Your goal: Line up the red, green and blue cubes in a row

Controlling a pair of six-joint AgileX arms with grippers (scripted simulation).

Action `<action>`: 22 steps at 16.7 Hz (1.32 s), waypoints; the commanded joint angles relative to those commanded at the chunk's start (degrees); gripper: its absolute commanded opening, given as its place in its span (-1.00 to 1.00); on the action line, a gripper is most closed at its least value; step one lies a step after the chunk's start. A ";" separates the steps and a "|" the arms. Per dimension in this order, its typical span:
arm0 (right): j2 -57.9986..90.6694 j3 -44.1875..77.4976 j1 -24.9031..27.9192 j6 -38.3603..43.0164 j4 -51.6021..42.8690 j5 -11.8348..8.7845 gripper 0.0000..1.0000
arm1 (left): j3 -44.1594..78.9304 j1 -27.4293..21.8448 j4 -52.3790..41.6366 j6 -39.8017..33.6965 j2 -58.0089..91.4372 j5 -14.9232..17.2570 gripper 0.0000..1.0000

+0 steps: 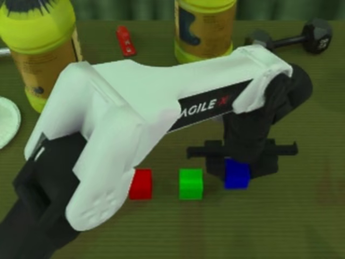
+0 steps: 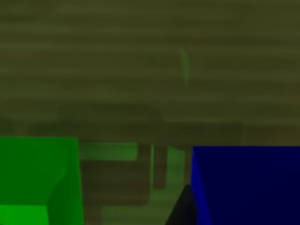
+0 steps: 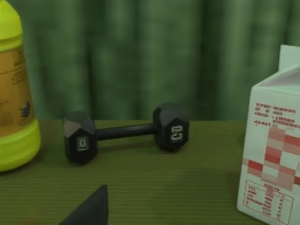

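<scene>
Top view, three cubes, red cube (image 1: 140, 184), green cube (image 1: 191, 183), blue cube (image 1: 236, 174)

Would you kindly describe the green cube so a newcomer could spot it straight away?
Follow the big white left arm down to the three small cubes beneath it. The green cube is the middle one, between the red cube and the blue cube.

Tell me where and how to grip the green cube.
Grip the green cube from straight above, fingers on its near and far faces. The red cube and blue cube flank it in the row, and the left gripper is at the blue one, so those sides are tighter.
</scene>
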 joint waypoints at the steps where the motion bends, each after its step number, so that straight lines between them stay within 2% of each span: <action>1: 0.00 0.00 0.00 0.00 0.00 0.00 1.00 | 0.00 0.00 0.00 0.00 0.00 0.00 -0.55; 11: 0.00 0.00 0.00 0.00 0.00 0.00 1.00 | 0.00 0.00 0.00 0.00 0.00 0.00 0.96; 22: 0.00 0.00 0.00 0.00 0.00 0.00 1.00 | 1.00 0.03 -0.98 -0.04 0.10 -0.02 1.00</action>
